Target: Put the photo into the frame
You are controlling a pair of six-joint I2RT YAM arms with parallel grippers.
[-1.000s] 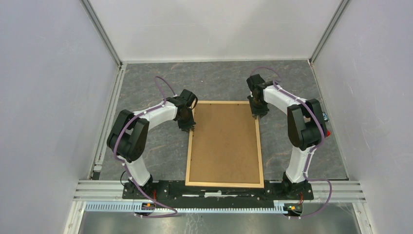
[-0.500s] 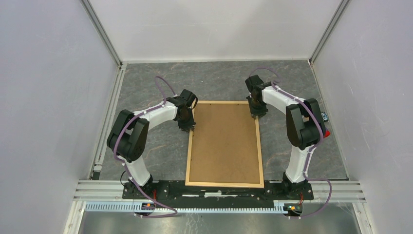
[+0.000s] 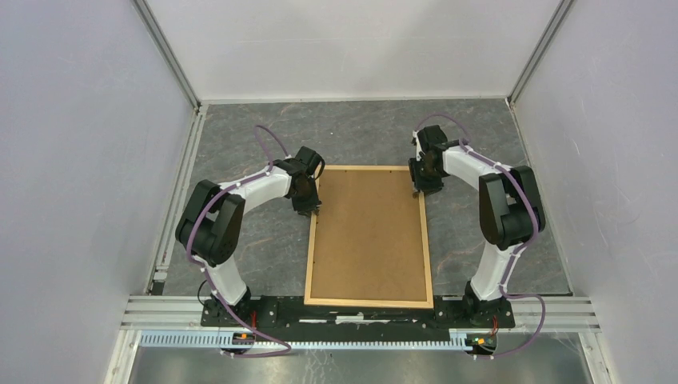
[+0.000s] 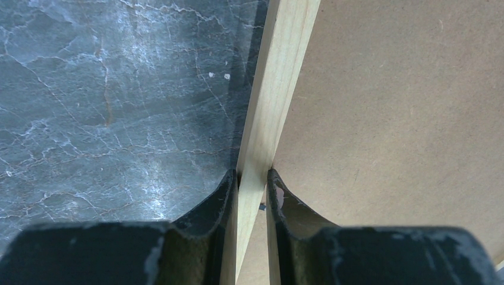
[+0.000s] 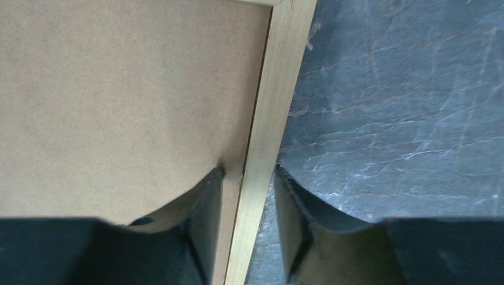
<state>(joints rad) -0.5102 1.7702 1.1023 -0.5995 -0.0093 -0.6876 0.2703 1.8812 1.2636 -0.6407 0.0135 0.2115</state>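
Wood this thin is light but flexes, so hold the frame [image 3: 311, 256], flat at picture centre, by both upper side rails. Your left gripper [image 4: 252, 178] clamps one; your right gripper [image 5: 248, 172] straddles the other, hold unclear.

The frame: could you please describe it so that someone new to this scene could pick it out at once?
On the grey marbled table, a large rectangle lies flat in the middle. The frame is its thin rim of pale wood strips, running round the plain brown board that fills it.
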